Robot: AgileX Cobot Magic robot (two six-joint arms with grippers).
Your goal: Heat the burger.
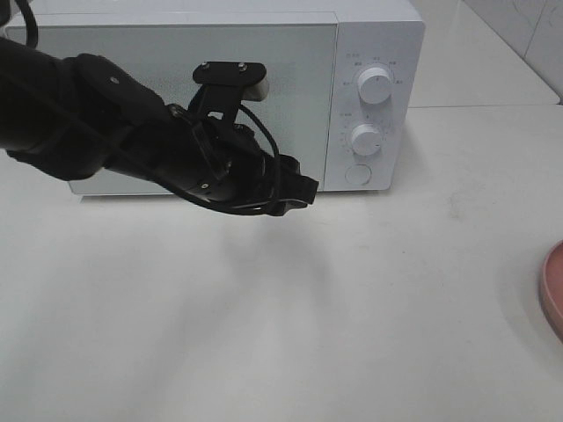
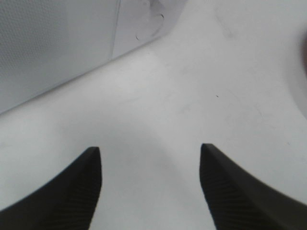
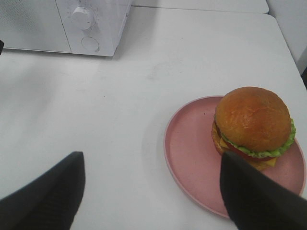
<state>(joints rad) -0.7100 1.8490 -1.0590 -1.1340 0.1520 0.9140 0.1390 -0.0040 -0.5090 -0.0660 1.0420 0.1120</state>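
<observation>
The left gripper hangs over bare white table with its two dark ribbed fingers spread wide and nothing between them. In the high view this gripper sits at the end of a black arm that reaches in front of the microwave, its tip just ahead of the lower edge of the closed door and near the round button under the two white dials. Past its fingertips the wrist camera shows the microwave's bottom corner and open tabletop. The right gripper also stands spread apart and empty, its fingers high over the table. Just ahead of it, toward one finger, lies a pink plate, and the burger rests on the plate's far side, upright, with its golden bun on top and lettuce showing at the rim. Well beyond the plate the microwave's control panel stands. In the high view only the plate's edge shows, well apart from the left gripper.
</observation>
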